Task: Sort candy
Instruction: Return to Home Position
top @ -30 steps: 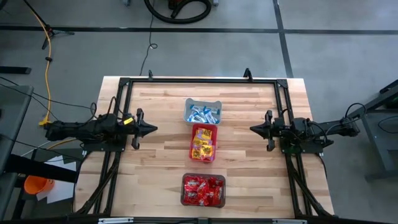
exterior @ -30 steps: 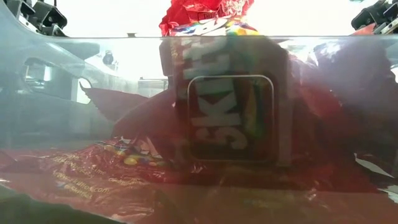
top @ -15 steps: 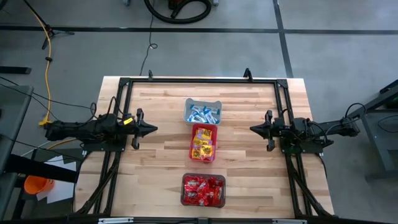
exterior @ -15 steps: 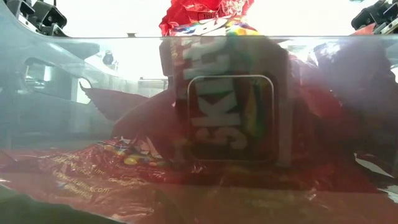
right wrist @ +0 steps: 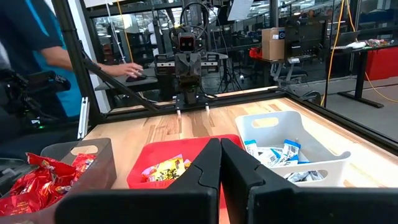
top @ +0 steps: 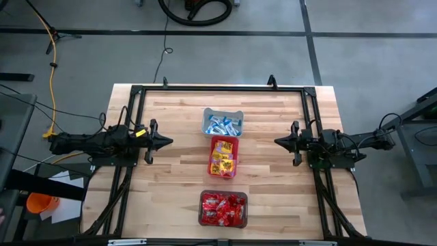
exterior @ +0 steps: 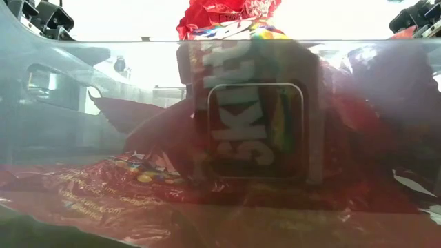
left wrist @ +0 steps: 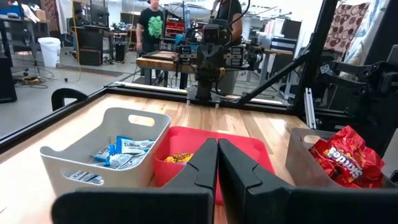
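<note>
The candy lies sorted in three bins down the table's middle. Blue-and-white packets (top: 224, 125) fill the grey bin (top: 207, 116) at the far end. Yellow packets (top: 222, 158) lie in the pink-red bin (top: 213, 145). Red packets (top: 222, 208) fill the dark bin (top: 203, 220) near the front edge. My left gripper (top: 169, 142) hovers shut at the table's left, pointing level toward the bins. My right gripper (top: 277, 141) hovers shut at the right, facing it. Neither holds anything. The low view looks through the dark bin's wall at a red packet (exterior: 255, 131).
A black metal frame (top: 218, 87) runs along the table's far, left and right edges. Bare wood lies between each gripper and the bins. People (left wrist: 151, 25) stand at benches beyond the table; a person's arm (right wrist: 115, 65) shows behind the left arm.
</note>
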